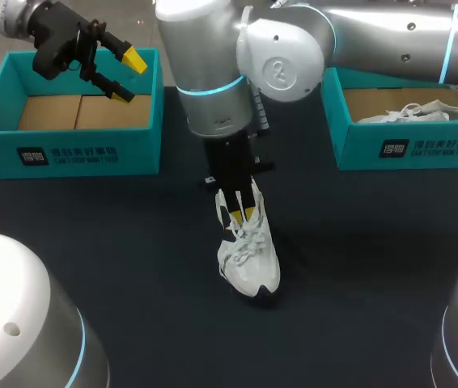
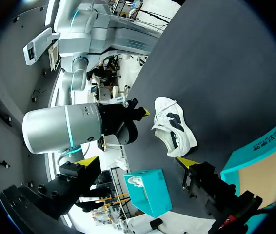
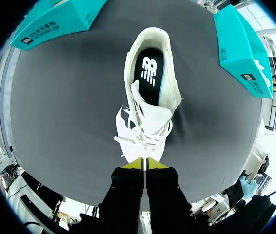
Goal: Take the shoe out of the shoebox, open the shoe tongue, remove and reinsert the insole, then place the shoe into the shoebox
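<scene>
- One dark table [image 1: 132, 242] under everything.
- Two teal boxes at its far side, well apart: the left shoebox [image 1: 67, 153], showing only a brown cardboard floor, and the right shoebox [image 1: 423, 149], holding a second white shoe [image 1: 411, 113].
- Coming in from the right and over to the table's middle, the silver right arm [image 1: 213, 73], its end pointing straight down.
- Out of both boxes and sole down on the table, nearer the robot than either box, the white shoe [image 1: 249, 263].
- Above the left shoebox, the left gripper [image 1: 128, 77], fingers spread wide, holding nothing.
- Down at the shoe's laced part, the right gripper [image 3: 143, 163], yellow tips pressed together with hardly a gap; cannot tell whether a lace is pinched between them.
- Inside the shoe's opening, ahead of the right gripper, the black insole [image 3: 149, 73].
- Just ahead of those tips, loose white laces [image 3: 143, 139] spilling over the shoe's front.
</scene>
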You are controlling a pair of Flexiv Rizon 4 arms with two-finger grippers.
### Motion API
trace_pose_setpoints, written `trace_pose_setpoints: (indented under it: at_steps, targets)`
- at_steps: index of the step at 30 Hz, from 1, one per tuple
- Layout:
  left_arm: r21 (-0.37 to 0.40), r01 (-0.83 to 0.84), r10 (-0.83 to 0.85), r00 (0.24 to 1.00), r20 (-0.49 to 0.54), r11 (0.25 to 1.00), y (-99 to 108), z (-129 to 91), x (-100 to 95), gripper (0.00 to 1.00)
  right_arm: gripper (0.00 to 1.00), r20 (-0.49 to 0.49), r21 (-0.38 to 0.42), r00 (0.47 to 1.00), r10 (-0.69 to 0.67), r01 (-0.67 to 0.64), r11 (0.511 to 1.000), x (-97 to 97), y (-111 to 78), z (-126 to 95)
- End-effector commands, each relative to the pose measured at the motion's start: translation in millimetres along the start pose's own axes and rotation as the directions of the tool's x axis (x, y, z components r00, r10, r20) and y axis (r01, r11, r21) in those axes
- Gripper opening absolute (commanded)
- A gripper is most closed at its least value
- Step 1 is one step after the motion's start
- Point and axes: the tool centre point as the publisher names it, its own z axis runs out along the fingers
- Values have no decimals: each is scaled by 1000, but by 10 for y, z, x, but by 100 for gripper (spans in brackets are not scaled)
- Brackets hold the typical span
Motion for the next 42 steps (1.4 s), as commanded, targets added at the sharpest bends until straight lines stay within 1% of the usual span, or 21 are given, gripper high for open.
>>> trace_pose_setpoints:
  at_steps: [1,6,11,15,20,25,29,33,38,42]
  targets:
    - [0,0,0,1000,-2,1000,-4,-3,-2,100,0,9,8,1000,-2,2,1000,-21,42,22]
    - [0,0,0,1000,-2,1000,-4,-3,-2,100,0,15,-8,1000,22,-21,1000,-98,101,48]
    - [0,0,0,1000,-2,1000,-4,-3,-2,100,0,13,-27,999,40,-40,999,-147,259,136]
    - [0,0,0,1000,-2,1000,-4,-3,-2,100,0,4,-59,998,57,-56,997,-179,390,158]
    - [0,0,0,1000,-2,1000,-4,-3,-2,100,0,10,-70,998,64,-64,996,-224,576,243]
    - [0,0,0,1000,-2,1000,-4,-3,-2,100,0,42,-74,997,71,-68,995,-277,675,290]
    - [0,0,0,1000,-2,1000,-4,-3,-2,100,0,46,-89,996,72,-68,994,-313,637,206]
    - [0,0,0,1000,-2,1000,-4,-3,-2,100,0,41,-102,998,54,-49,994,-279,478,73]
    - [0,0,0,1000,-2,1000,-4,-3,-2,100,0,23,-91,1000,14,-12,996,-151,329,32]
    - [0,0,0,1000,-2,1000,-4,-3,-2,100,0,-5,-92,1000,-7,7,996,-30,325,56]
